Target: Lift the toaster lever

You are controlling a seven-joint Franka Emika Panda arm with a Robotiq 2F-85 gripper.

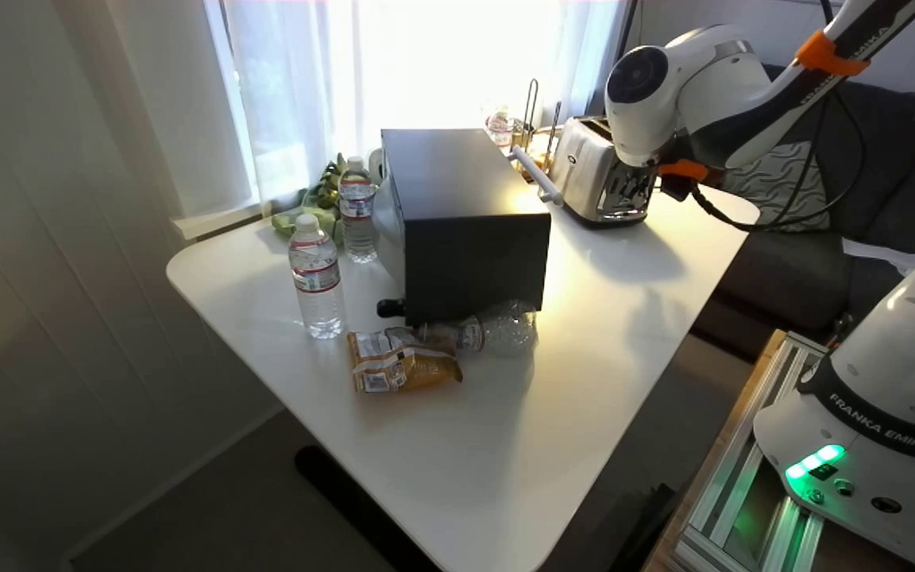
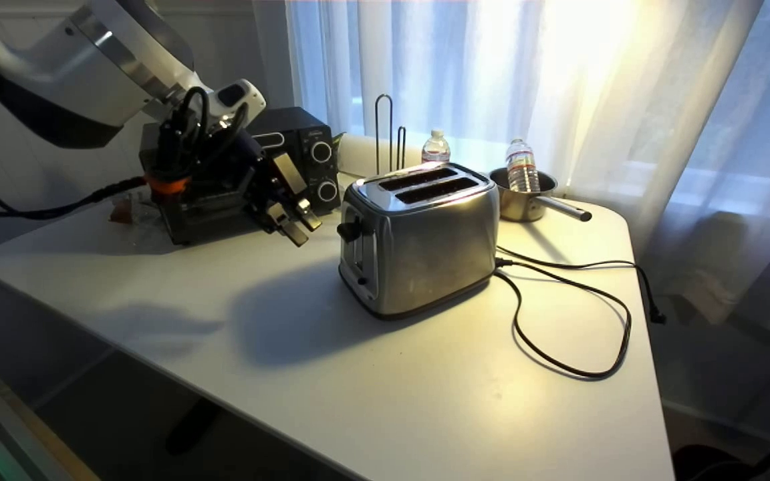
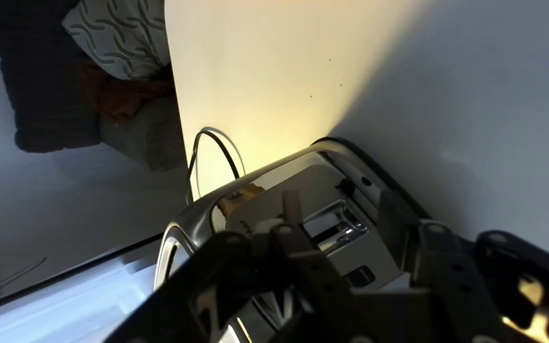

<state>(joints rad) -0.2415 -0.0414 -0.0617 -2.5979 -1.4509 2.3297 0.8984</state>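
Slvr toaster [image 2: 435, 250], blk lever [image 2: 349, 231], wht tbl [image 2: 492, 394].

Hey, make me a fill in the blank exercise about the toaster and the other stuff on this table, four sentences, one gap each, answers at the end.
1. The toaster has ____ slots in its top.
2. The colour of its lever knob is ____.
3. The gripper is not shut but ____.
4. Near the snack bag, a clear plastic bottle lies on its ____.

Missing words: two; black; open; side.
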